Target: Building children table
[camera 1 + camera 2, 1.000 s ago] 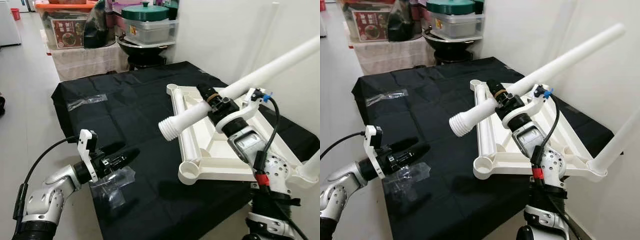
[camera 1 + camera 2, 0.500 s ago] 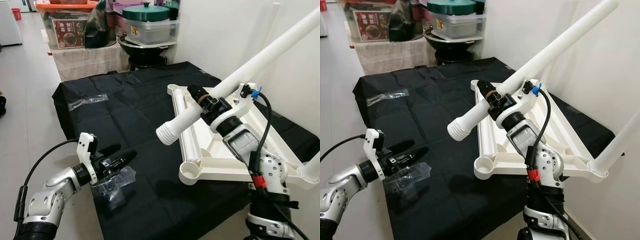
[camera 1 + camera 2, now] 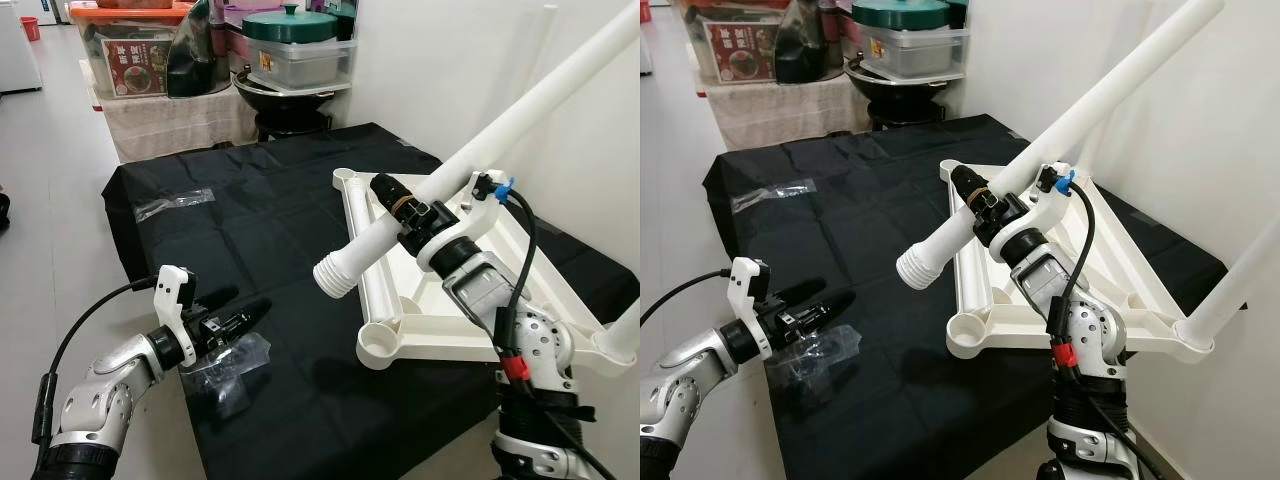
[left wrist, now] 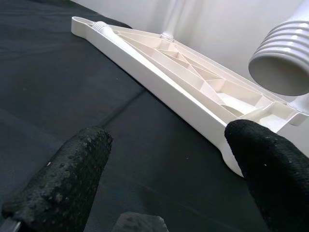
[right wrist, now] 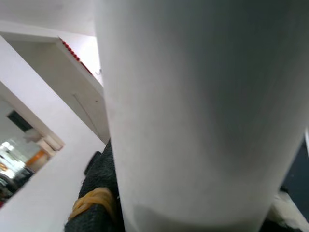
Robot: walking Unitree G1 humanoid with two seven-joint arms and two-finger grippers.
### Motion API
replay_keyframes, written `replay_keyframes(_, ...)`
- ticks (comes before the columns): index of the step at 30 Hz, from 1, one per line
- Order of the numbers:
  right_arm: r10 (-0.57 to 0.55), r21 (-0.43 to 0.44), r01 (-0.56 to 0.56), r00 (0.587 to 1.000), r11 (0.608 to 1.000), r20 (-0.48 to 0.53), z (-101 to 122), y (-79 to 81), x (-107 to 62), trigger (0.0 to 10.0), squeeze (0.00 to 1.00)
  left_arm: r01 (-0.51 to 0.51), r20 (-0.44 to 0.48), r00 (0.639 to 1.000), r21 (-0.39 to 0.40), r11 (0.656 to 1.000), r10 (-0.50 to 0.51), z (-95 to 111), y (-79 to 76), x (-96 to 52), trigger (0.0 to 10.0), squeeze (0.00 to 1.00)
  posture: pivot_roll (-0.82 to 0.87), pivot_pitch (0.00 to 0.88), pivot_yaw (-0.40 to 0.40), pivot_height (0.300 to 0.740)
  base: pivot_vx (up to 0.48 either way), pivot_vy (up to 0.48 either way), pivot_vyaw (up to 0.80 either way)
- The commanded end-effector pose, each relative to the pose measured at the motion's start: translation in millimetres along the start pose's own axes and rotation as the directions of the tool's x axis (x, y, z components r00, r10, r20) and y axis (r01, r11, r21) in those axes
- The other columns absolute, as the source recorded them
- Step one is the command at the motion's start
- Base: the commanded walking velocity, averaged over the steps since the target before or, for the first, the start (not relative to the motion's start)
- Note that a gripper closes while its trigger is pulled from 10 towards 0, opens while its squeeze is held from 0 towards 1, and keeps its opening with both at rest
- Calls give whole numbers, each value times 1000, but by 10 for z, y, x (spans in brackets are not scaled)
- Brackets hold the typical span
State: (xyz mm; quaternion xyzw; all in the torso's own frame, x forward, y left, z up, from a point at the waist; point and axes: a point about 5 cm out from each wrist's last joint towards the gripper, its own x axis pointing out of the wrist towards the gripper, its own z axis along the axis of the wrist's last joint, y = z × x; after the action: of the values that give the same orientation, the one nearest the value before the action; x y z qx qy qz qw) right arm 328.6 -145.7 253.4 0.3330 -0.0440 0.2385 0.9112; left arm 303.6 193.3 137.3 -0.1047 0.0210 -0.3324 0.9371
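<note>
My right pincer (image 3: pixel 400 207) is clamped on the white table leg (image 3: pixel 470 150), gripping close behind its threaded end (image 3: pixel 335 274), which hangs above the front corner socket (image 3: pixel 380 340) of the upside-down white tabletop (image 3: pixel 440 290). The tabletop lies on the black-cloth table (image 3: pixel 270 220); one leg (image 3: pixel 625 335) already stands at its near right corner. My left pincer (image 3: pixel 228 320) hovers with fingers apart, holding nothing, just over a crumpled clear plastic bag (image 3: pixel 225 370) near the table's front edge. Judgement: the leg is a hollow plastic tube, light and stiff but smooth, and the long free end gives leverage, so it could twist in the grip. Holding near the thread suits aiming into the socket.
</note>
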Motion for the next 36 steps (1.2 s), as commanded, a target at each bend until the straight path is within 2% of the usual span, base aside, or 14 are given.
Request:
replay_keyframes(1,3,-31,-3,1000,1000,5,19,10,-12,2902,0,-7,5,1000,9,1000,7,9,0,25,10000,0,62,0,-77,740,0,0,0)
replay_keyframes(2,-1,-54,1,1000,999,-5,9,13,-7,10000,0,-8,-5,1000,31,999,8,1,-11,35,10000,0,60,0,-79,740,0,0,0)
replay_keyframes(4,-6,-89,4,1000,996,-20,-6,23,2,10000,0,-3,-28,1000,87,996,5,-20,-38,53,10000,0,60,0,-80,740,0,-459,0)
replay_keyframes(7,-3,-107,0,1000,994,-23,-9,39,8,10000,0,12,-44,999,130,991,-6,-38,-73,66,10000,0,60,0,-81,740,0,-471,0)
replay_keyframes(13,4,-144,-8,1000,990,-27,-1,67,18,10000,0,20,-48,999,159,987,-12,-34,-106,87,10000,0,59,0,-84,740,0,-472,0)
replay_keyframes(15,6,-174,-11,1000,985,-28,10,81,20,10000,0,34,-67,998,205,978,-21,-51,-142,110,10000,0,57,0,-83,740,0,-471,0)
replay_keyframes(20,18,-218,-25,999,976,-35,15,108,17,10000,0,45,-67,997,243,969,-29,-60,-191,143,10000,0,54,0,-81,740,0,-431,0)
replay_keyframes(27,30,-235,-39,999,971,-41,-3,132,7,10000,0,-23,-50,998,243,970,36,-57,-112,153,10000,0,54,0,-81,740,0,0,0)
replay_keyframes(28,32,-253,-42,999,967,-41,-6,133,3,10000,0,-44,-45,997,242,969,57,-50,-84,150,10000,0,55,0,-80,740,0,0,0)
replay_keyframes(29,32,-279,-41,999,959,-39,-9,129,-3,10000,0,-113,-33,991,267,957,127,-29,-3,147,10000,0,55,0,-80,740,0,0,0)
replay_keyframes(33,31,-292,-41,999,956,-39,-14,129,-3,10000,0,-144,-34,987,270,952,159,-21,35,149,10000,0,57,0,-79,740,0,0,0)
replay_keyframes(34,27,-365,-41,999,930,-44,-39,137,-5,10000,0,-178,-12,982,263,948,188,4,61,157,10000,0,57,0,-78,740,0,0,800)
replay_keyframes(36,28,-382,-44,998,923,-49,-58,142,-10,10000,0,-183,-8,981,273,944,192,12,57,164,10000,0,57,0,-76,740,0,0,800)
